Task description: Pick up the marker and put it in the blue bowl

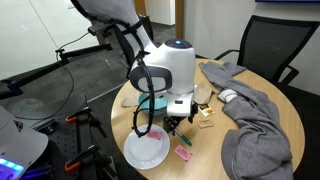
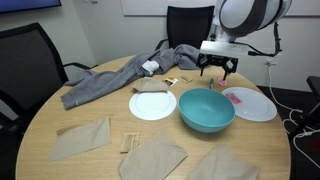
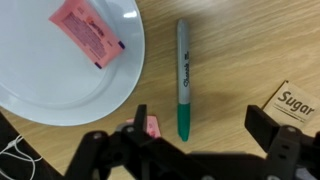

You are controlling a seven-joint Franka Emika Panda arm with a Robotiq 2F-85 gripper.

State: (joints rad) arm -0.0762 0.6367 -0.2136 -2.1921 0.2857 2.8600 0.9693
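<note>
The marker (image 3: 184, 80) lies on the wooden table in the wrist view, grey-bodied with a green cap pointing toward me. My gripper (image 3: 200, 125) is open and empty, hovering above it with the green cap end between the two fingers. In both exterior views the gripper (image 1: 178, 118) (image 2: 218, 68) hangs low over the table. The teal-blue bowl (image 2: 207, 110) stands on the table near the gripper; in an exterior view it (image 1: 155, 103) is partly hidden behind the arm. I can make out the marker in the exterior views.
A white plate (image 3: 60, 60) (image 2: 250, 103) (image 1: 147, 150) with a pink packet (image 3: 88, 32) lies beside the marker. A sugar packet (image 3: 295, 100) lies on its other side. Another white plate (image 2: 153, 105), a grey cloth (image 2: 110, 82) (image 1: 255, 120) and brown napkins (image 2: 85, 140) lie around.
</note>
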